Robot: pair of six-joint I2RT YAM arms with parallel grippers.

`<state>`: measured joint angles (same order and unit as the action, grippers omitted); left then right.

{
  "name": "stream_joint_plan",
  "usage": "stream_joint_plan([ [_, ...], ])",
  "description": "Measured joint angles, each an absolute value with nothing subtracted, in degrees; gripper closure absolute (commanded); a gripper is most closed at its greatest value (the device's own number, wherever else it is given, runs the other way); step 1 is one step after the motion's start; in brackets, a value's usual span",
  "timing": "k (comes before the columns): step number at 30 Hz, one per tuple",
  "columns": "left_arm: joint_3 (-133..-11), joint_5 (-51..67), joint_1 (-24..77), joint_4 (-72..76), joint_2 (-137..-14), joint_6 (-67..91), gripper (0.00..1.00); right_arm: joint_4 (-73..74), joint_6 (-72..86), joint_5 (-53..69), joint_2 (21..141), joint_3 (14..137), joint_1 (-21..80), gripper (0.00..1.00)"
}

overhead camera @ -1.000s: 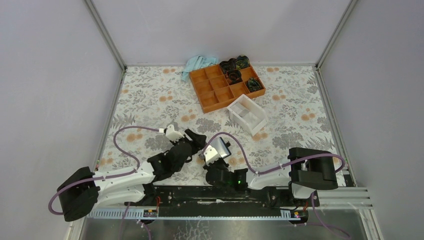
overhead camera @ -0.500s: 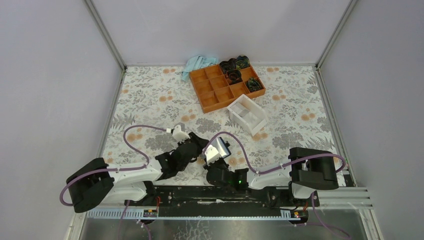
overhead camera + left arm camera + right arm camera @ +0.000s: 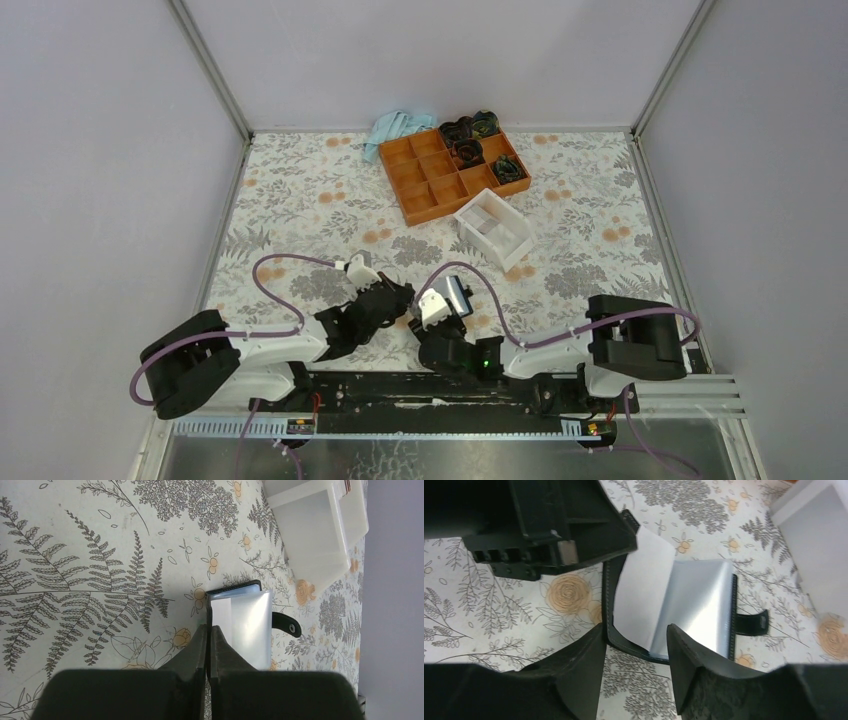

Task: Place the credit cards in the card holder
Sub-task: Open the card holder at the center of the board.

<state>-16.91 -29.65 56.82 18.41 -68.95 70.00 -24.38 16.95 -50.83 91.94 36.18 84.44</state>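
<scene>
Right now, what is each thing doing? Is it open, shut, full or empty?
card holder: open, snap tab undone, no yellow card showing.
left gripper: shut on the card holder's edge.
right gripper: open, fingers either side of the card holder.
white box: upright, open top.
orange tray: dark things in some compartments, others bare.
blue cloth: crumpled.

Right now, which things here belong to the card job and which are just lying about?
For the job: card holder, lying open; left pincer, shut at its edge; right pincer, open. No cards clearly seen.
Lying about: orange tray with dark oddments, white box, blue cloth.
</scene>
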Motion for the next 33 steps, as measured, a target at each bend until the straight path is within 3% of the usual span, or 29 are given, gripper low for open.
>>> stream_joint_plan([
  [12, -16.88, -29.63, 56.82, 18.44, -68.95, 70.00, 1.00, -20.49, 21.43, -53.17, 79.85, 32.47, 83.05, 0.42],
  [33, -16.88, -29.63, 56.82, 18.41, -68.95, 69.95, 1.00, -21.19, 30.59, -42.85, 79.18, 25.56, 66.94, 0.35],
])
